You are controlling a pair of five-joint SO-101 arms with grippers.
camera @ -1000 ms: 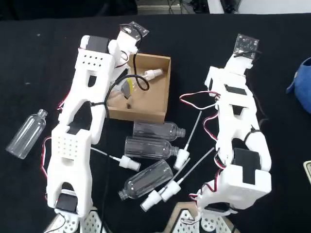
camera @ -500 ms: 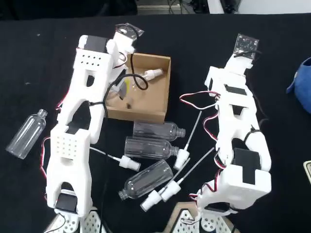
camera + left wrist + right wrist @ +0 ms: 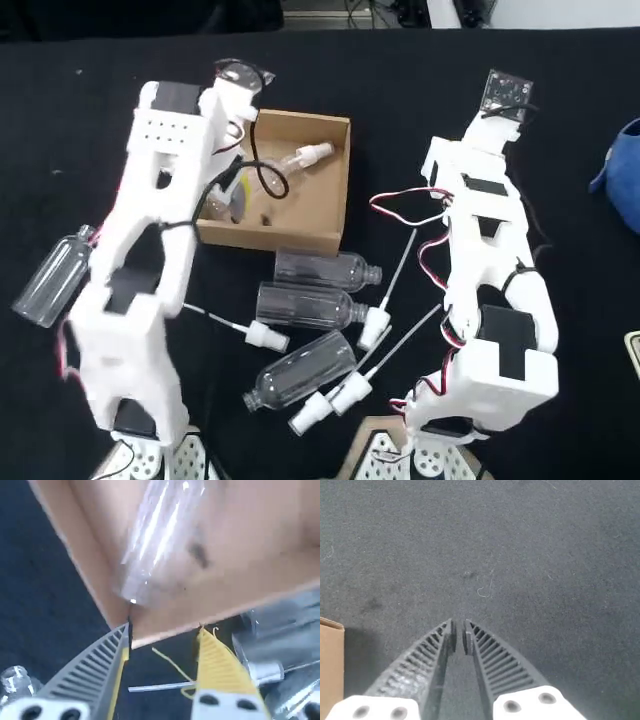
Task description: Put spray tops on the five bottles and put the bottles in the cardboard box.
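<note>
One bottle with a spray top (image 3: 290, 162) lies in the cardboard box (image 3: 300, 238), its top toward 2 o'clock. The left pincer (image 3: 164, 629) hangs over the box's edge on the 8 o'clock side. Its jaws are slightly apart with nothing between them. The right pincer (image 3: 459, 630) is over the black table (image 3: 545, 555), at 2 o'clock from the box. Its jaws are pressed almost together and hold nothing.

At 6 o'clock from the box, three bare bottles (image 3: 305, 305) lie side by side. Four loose spray tops (image 3: 262, 336) with long tubes lie around them. A lone bottle (image 3: 55, 275) lies apart at 8 o'clock from the box.

We think the first bottle is done and the next one is due. The next move calls for one pincer to take a bare bottle and the other a spray top. The thin tube must go down the small neck, so both must line up well.
</note>
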